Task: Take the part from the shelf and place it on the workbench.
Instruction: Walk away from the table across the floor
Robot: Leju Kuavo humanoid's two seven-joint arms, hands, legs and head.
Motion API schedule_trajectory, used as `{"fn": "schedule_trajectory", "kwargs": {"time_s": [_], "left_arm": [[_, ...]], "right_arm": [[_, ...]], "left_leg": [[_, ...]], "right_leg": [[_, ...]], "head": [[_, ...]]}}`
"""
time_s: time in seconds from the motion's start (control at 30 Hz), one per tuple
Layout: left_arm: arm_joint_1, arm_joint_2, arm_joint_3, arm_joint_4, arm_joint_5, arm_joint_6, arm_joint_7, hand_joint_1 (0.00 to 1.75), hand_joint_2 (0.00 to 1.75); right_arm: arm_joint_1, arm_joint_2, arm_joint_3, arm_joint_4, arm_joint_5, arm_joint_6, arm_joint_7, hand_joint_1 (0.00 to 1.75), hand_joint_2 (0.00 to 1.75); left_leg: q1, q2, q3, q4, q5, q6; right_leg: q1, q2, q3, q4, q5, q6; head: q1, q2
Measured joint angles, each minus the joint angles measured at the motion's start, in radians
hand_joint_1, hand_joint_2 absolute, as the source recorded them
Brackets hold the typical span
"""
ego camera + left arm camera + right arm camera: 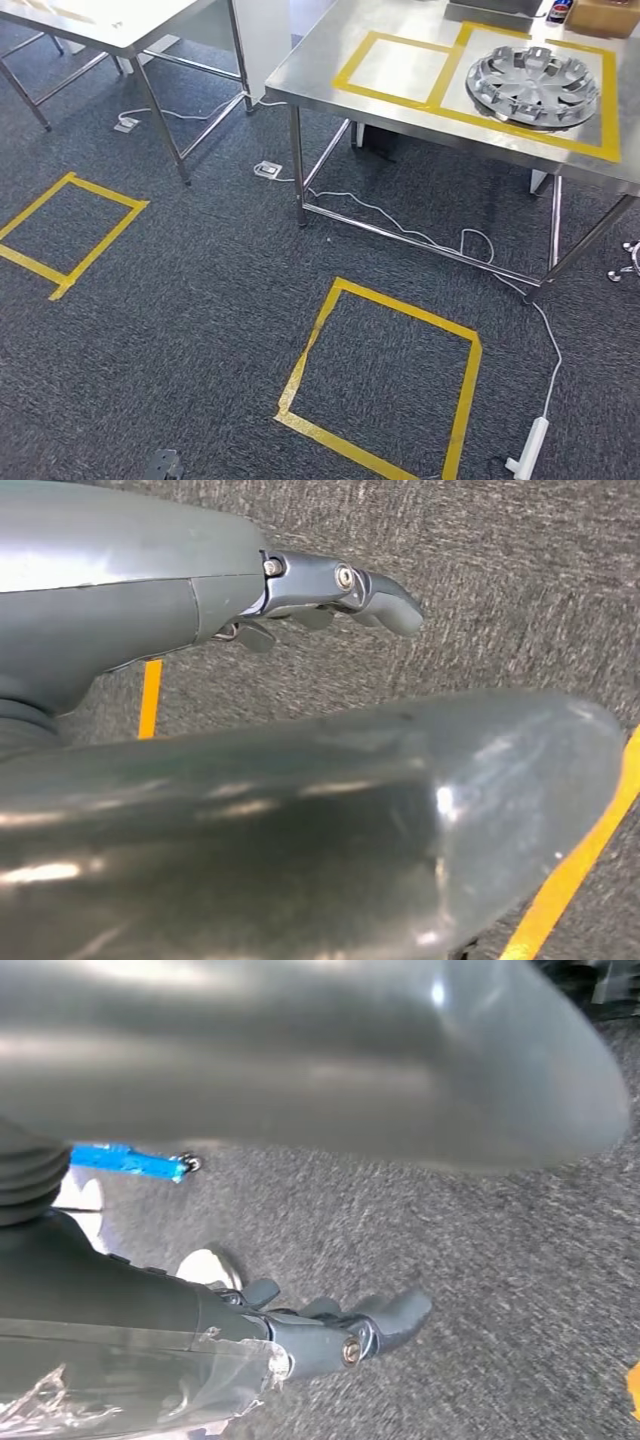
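A silver wheel cover [533, 85] lies flat on the steel workbench [324, 70], inside the right one of two yellow taped squares; the left square [396, 68] has nothing in it. My left hand [189, 610] hangs over the dark carpet with its fingers [377, 600] stretched out and nothing in them. My right hand [226, 1325] also hangs over the carpet, its fingers [392, 1320] extended and holding nothing.
A second steel table [113, 30] stands at the far left. Two yellow tape squares [385, 375] [68, 230] mark the carpet. A white cable runs under the workbench to a power strip [532, 445]. A cardboard box [604, 15] sits at the workbench's back.
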Motion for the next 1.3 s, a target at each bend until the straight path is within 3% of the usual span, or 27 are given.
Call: {"fn": "schedule_trajectory", "kwargs": {"time_s": [0.03,0.1,0.13,0.17,0.23,0.27,0.3,0.33,0.37,0.43,0.5,0.57,0.63,0.67,0.73,0.8,0.83,0.87,0.93,1.0,1.03,1.1,1.17,1.23,1.3], "left_arm": [[-0.001,0.0,-0.001,0.0,-0.004,0.001,-0.009,0.0,0.0],[-0.001,0.0,-0.002,0.0,-0.011,0.009,-0.03,0.0,0.0],[0.001,0.0,-0.002,0.0,-0.014,0.016,-0.037,0.0,0.0],[0.002,0.0,-0.003,0.0,-0.018,0.022,-0.04,0.0,0.0],[0.002,0.0,-0.004,0.0,-0.022,0.035,-0.033,0.0,0.0],[0.001,0.0,-0.005,0.0,-0.023,0.041,-0.027,0.0,0.0],[0.001,0.0,-0.005,0.0,-0.022,0.046,-0.021,0.0,0.0],[0.002,-0.001,-0.005,0.0,-0.021,0.05,-0.016,0.0,0.0],[0.002,-0.001,-0.005,0.0,-0.02,0.053,-0.014,0.0,0.0],[0.002,-0.001,-0.005,0.0,-0.02,0.055,-0.012,0.0,0.0],[0.002,-0.002,-0.005,0.0,-0.02,0.055,-0.011,0.0,0.0],[0.0,-0.003,-0.005,0.0,-0.019,0.055,-0.009,0.0,0.0],[-0.001,-0.004,-0.005,0.0,-0.012,0.05,-0.013,0.0,0.0],[-0.001,-0.004,-0.004,0.0,-0.002,0.043,-0.017,0.0,0.0],[0.003,-0.006,0.001,0.0,0.02,0.029,-0.024,0.0,0.0],[0.008,-0.008,0.009,0.0,0.032,0.03,-0.023,0.0,0.0],[0.009,-0.01,0.013,0.0,0.033,0.033,-0.022,0.0,0.0],[0.009,-0.012,0.016,0.0,0.034,0.035,-0.021,0.0,0.0],[0.009,-0.014,0.02,0.0,0.034,0.036,-0.02,0.0,0.0],[0.009,-0.013,0.024,0.0,0.038,0.035,-0.022,0.0,0.0],[0.009,-0.011,0.026,0.0,0.042,0.032,-0.024,0.0,0.0],[0.007,-0.01,0.031,0.0,0.052,0.013,-0.03,0.0,0.0],[0.006,-0.008,0.039,0.0,0.061,-0.011,-0.032,0.0,0.0],[0.008,-0.007,0.046,0.0,0.065,-0.019,-0.033,0.0,0.0],[0.011,-0.006,0.052,0.0,0.068,-0.019,-0.033,0.0,0.0]], "right_arm": [[0.0,0.0,-0.006,0.0,-0.003,0.0,0.001,0.0,0.0],[0.004,0.001,-0.016,0.0,0.005,-0.016,-0.01,0.0,0.0],[0.006,0.001,-0.018,0.0,0.017,-0.029,-0.019,0.0,0.0],[0.006,0.001,-0.019,0.0,0.03,-0.042,-0.031,0.0,0.0],[0.005,0.002,-0.02,0.0,0.052,-0.057,-0.049,0.0,0.0],[0.005,0.002,-0.02,0.0,0.056,-0.06,-0.055,0.0,0.0],[0.006,0.002,-0.02,0.0,0.058,-0.061,-0.058,0.0,0.0],[0.007,0.002,-0.02,0.0,0.058,-0.061,-0.06,0.0,0.0],[0.007,0.002,-0.02,0.0,0.058,-0.061,-0.06,0.0,0.0],[0.006,0.003,-0.02,0.0,0.059,-0.061,-0.061,0.0,0.0],[0.003,0.004,-0.02,0.0,0.059,-0.061,-0.062,0.0,0.0],[0.004,0.004,-0.02,0.0,0.059,-0.061,-0.063,0.0,0.0],[0.009,0.004,-0.02,0.0,0.063,-0.08,-0.071,0.0,0.0],[0.011,0.004,-0.02,0.0,0.068,-0.116,-0.089,0.0,0.0],[0.01,0.006,-0.022,0.0,0.068,-0.233,-0.158,0.0,0.0],[0.007,0.007,-0.034,0.0,0.054,-0.335,-0.23,0.0,0.0],[0.008,0.007,-0.043,0.0,0.048,-0.359,-0.249,0.0,0.0],[0.009,0.007,-0.051,0.0,0.045,-0.37,-0.258,0.0,0.0],[0.009,0.006,-0.063,0.0,0.044,-0.368,-0.258,0.0,0.0],[0.005,0.008,-0.067,0.0,0.051,-0.358,-0.249,0.0,0.0],[0.004,0.01,-0.068,0.0,0.059,-0.354,-0.242,0.0,0.0],[0.008,0.015,-0.068,0.0,0.079,-0.358,-0.231,0.0,0.0],[0.009,0.022,-0.067,0.0,0.099,-0.384,-0.231,0.0,0.0],[0.004,0.031,-0.066,0.0,0.113,-0.405,-0.233,0.0,0.0],[0.0,0.038,-0.064,0.0,0.122,-0.407,-0.234,0.0,0.0]], "left_leg": [[0.0,0.001,-0.003,-0.002,0.007,-0.005],[0.004,0.002,-0.007,-0.001,0.01,-0.017],[0.005,0.002,-0.014,0.012,-0.009,-0.023],[0.006,0.001,-0.026,0.046,-0.046,-0.028],[0.007,0.001,-0.068,0.169,-0.142,-0.036],[0.007,0.001,-0.086,0.232,-0.173,-0.038],[0.008,0.0,-0.093,0.273,-0.184,-0.04],[0.008,0.0,-0.081,0.277,-0.174,-0.04],[0.009,-0.003,-0.05,0.241,-0.151,-0.04],[0.014,-0.035,0.045,0.107,-0.103,-0.038],[0.019,-0.071,0.103,0.014,-0.092,-0.033],[0.019,-0.067,0.105,-0.003,-0.098,-0.021],[0.019,-0.045,0.101,-0.006,-0.097,-0.006],[0.019,-0.032,0.1,-0.008,-0.094,0.001],[0.017,-0.005,0.097,-0.009,-0.092,0.008],[0.014,0.025,0.094,-0.009,-0.091,0.01],[0.014,0.038,0.094,-0.008,-0.091,0.01],[0.014,0.049,0.095,-0.008,-0.09,0.01],[0.012,0.069,0.097,-0.008,-0.09,0.006],[0.006,0.087,0.098,-0.006,-0.09,-0.003],[0.004,0.096,0.097,-0.005,-0.088,-0.009],[0.005,0.108,0.096,-0.005,-0.088,-0.02],[0.008,0.077,0.083,0.026,-0.116,-0.032],[0.01,0.028,0.034,0.134,-0.182,-0.038],[0.01,0.009,-0.025,0.259,-0.231,-0.039]], "right_leg": [[0.002,0.001,0.006,-0.021,-0.006,-0.003],[0.002,0.002,-0.008,-0.023,0.006,-0.017],[0.001,0.004,-0.014,-0.024,0.015,-0.025],[0.0,0.006,-0.022,-0.025,0.025,-0.031],[-0.001,0.015,-0.039,-0.024,0.043,-0.038],[-0.001,0.02,-0.048,-0.023,0.052,-0.038],[-0.001,0.027,-0.057,-0.022,0.059,-0.037],[-0.002,0.035,-0.066,-0.021,0.066,-0.035],[-0.003,0.044,-0.073,-0.02,0.072,-0.032],[-0.004,0.064,-0.086,-0.016,0.079,-0.025],[-0.004,0.084,-0.099,-0.009,0.086,-0.014],[-0.006,0.103,-0.112,-0.005,0.094,0.0],[-0.007,0.089,-0.13,0.015,0.083,0.01],[-0.006,0.069,-0.148,0.048,0.061,0.014],[-0.006,0.025,-0.205,0.176,-0.006,0.023],[-0.008,0.012,-0.25,0.288,-0.047,0.028],[-0.008,0.009,-0.248,0.295,-0.043,0.03],[-0.008,0.005,-0.225,0.262,-0.02,0.03],[-0.006,-0.028,-0.144,0.121,0.038,0.028],[-0.001,-0.059,-0.091,0.02,0.067,0.014],[0.002,-0.063,-0.087,0.005,0.067,0.006],[0.003,-0.04,-0.097,0.006,0.073,-0.012],[-0.001,-0.02,-0.102,0.004,0.08,-0.026],[-0.003,0.003,-0.108,0.003,0.088,-0.038],[-0.002,0.03,-0.115,0.003,0.093,-0.042]], "head": [[0.001,0.0],[0.006,0.0],[0.004,0.0],[0.003,0.0],[-0.001,0.0],[-0.002,0.0],[-0.002,0.0],[-0.002,0.0],[-0.002,0.0],[-0.002,0.0],[-0.002,0.0],[-0.001,0.0],[0.002,0.0],[0.005,0.0],[0.012,0.0],[0.013,0.0],[0.013,0.0],[0.013,0.0],[0.013,0.0],[0.012,0.0],[0.011,0.0],[0.01,0.0],[0.009,0.0],[0.007,0.0],[0.006,0.0]]}}
